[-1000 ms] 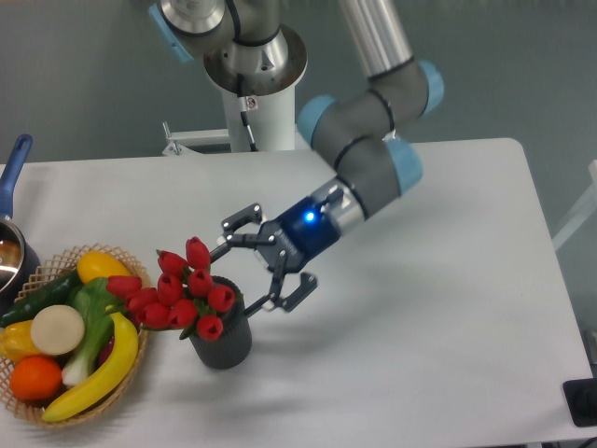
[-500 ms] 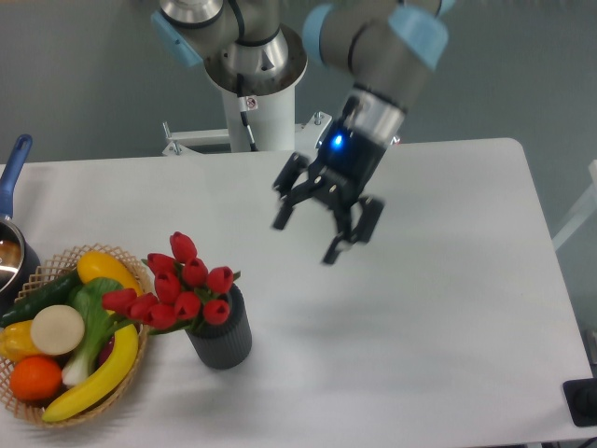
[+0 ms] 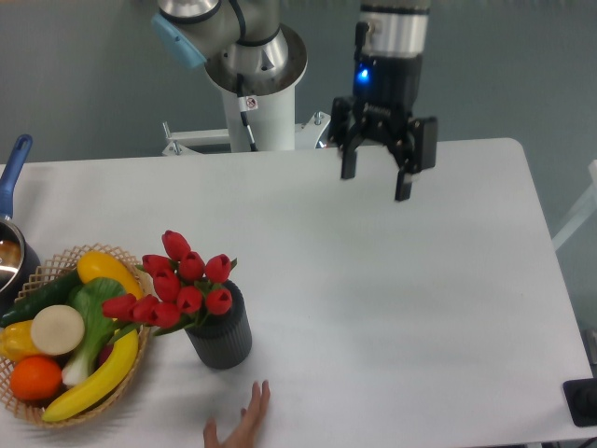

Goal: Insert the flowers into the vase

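One bunch of glossy red closed tulip buds with short green stems and leaves [image 3: 182, 287] is being held in the mouth of a small dark grey cylindrical vase with fine ribbed sides [image 3: 221, 336], which is standing upright on the white table [image 3: 410, 308] near the front edge. The buds are leaning toward the left, with several of them hanging over the rim of a woven wicker basket [image 3: 58, 411] that is sitting just beside the vase. The basket is being filled by a yellow banana [image 3: 93, 378], an orange [image 3: 35, 377], a white round slice-like piece [image 3: 57, 329], a dark green cucumber [image 3: 37, 299], a leafy green vegetable [image 3: 93, 308] and a yellow rounded fruit [image 3: 101, 266]. A blue-handled metal pot [image 3: 9, 219] is being cut off by the left edge of the view, behind the basket.

The black two-finger gripper [image 3: 377, 182] is being held well apart from the vase, above the far side of the table, pointing downward beneath the silver and black wrist with its blue light [image 3: 362, 73]. Its fingers [image 3: 405, 177] are spread wide and nothing is being gripped between them. The arm's white base column [image 3: 256, 117] is mounted behind the table's far edge.

A bare human hand [image 3: 240, 425] is being shown at the bottom edge of the view, in front of the vase and not touching it.
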`<action>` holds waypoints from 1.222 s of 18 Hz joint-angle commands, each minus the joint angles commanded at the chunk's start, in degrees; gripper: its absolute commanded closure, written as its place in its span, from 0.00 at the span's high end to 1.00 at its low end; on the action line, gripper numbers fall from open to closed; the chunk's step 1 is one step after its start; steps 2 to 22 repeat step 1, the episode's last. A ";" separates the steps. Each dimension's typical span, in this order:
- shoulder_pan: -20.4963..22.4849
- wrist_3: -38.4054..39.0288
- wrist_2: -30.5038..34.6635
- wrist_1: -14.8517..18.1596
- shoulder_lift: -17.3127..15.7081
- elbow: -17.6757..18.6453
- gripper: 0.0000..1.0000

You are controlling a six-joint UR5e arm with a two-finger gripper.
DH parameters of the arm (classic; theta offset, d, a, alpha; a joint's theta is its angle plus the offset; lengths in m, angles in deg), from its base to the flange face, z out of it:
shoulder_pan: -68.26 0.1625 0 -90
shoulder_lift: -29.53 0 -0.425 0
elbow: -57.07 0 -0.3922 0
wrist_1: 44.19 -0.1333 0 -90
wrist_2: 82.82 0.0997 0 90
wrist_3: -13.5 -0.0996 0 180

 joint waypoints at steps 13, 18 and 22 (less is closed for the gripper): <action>0.62 -0.35 -0.09 0.00 -0.18 0.26 1.00; 0.62 -0.35 -0.09 0.00 -0.18 0.26 1.00; 0.62 -0.35 -0.09 0.00 -0.18 0.26 1.00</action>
